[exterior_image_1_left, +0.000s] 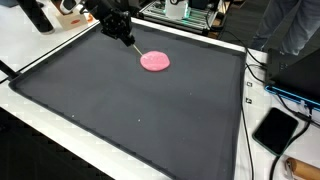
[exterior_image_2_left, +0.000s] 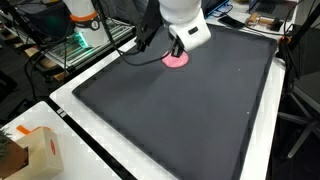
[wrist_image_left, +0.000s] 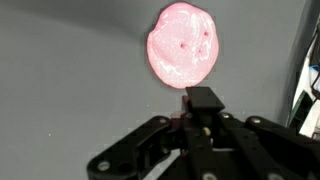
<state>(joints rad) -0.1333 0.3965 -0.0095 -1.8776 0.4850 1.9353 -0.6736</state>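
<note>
hovering with gripper (wrist_image_left: 203, 97) just beside the pink disc (wrist_image_left: 181, 44), fingers seeming drawn together on a thin stick. lying flat toward the far edge of the black mat (exterior_image_1_left: 120, 110). looking like the approach step; calling next for lowering over the disc.

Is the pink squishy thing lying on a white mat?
No, in an exterior view the pink disc lies on a dark grey mat, right beside the gripper.
</note>
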